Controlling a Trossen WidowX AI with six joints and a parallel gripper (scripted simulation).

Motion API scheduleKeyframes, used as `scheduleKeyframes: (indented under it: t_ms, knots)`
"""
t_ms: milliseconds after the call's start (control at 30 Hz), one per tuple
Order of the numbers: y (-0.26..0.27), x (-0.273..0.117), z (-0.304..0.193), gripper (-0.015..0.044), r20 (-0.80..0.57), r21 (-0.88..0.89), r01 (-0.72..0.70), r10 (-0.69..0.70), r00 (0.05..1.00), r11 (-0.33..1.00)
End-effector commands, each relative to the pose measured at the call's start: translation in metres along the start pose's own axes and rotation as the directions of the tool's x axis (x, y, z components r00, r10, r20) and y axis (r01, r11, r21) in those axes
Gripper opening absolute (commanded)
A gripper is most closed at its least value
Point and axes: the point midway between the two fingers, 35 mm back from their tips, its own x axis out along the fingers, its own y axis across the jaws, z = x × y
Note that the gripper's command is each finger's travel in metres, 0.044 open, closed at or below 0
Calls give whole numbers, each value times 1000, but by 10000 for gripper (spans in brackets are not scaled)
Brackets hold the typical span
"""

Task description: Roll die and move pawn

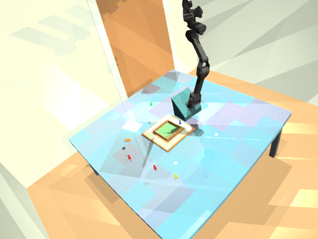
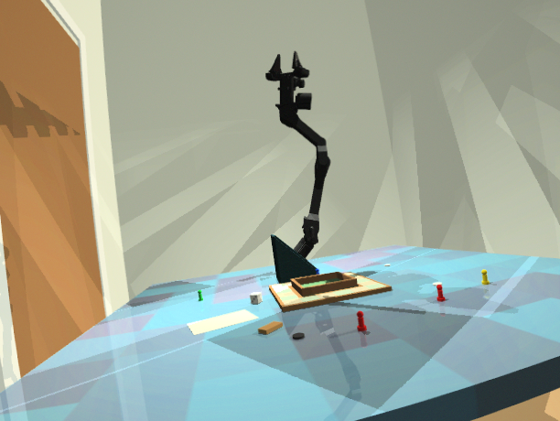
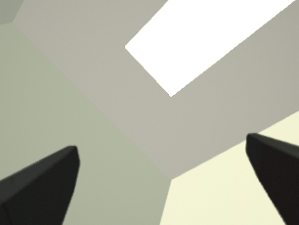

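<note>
A white die (image 1: pixel 150 121) (image 2: pixel 255 298) lies on the table just outside the board (image 1: pixel 156 140) (image 2: pixel 293 302). The brown-walled tray (image 1: pixel 160 136) (image 2: pixel 325 286) with a green floor sits in the board's middle; no die shows in it. A blue pawn (image 1: pixel 180 122) (image 2: pixel 317 271) stands on the board's ring, on the side toward the arm's base. The arrows and the die's top pips are too small to read. My gripper (image 2: pixel 286 55) (image 3: pixel 162 148) is open and empty, pointing up high above the table. Its fingertips are not visible in the top view.
A dark green wedge (image 1: pixel 183 104) (image 2: pixel 290 261) stands between arm base and board. Around lie a green pawn (image 1: pixel 151 104) (image 2: pixel 200 296), two red pawns, a yellow pawn (image 1: pixel 175 176) (image 2: pixel 485 277), a pale sheet (image 1: pixel 132 126) (image 2: pixel 222 322), an orange block (image 1: pixel 127 140), a black disc (image 2: pixel 298 336) and two white discs.
</note>
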Motion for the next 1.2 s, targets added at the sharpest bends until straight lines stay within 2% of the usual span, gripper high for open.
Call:
scheduleKeyframes:
  t_ms: [0,133,333,600,867,1167]
  knots:
    - [0,0,-1,374,0,4,1,-1,1000,1000]
    - [-2,2,-29,275,-10,74,26,-25,1000,997]
    - [-17,-1,-90,275,-134,103,106,-92,987,989]
    - [-23,-22,-213,275,-423,86,212,-157,892,973]
    - [-7,-75,-338,275,-692,46,240,-142,707,970]
    - [32,-166,-462,275,-923,30,247,-68,380,968]
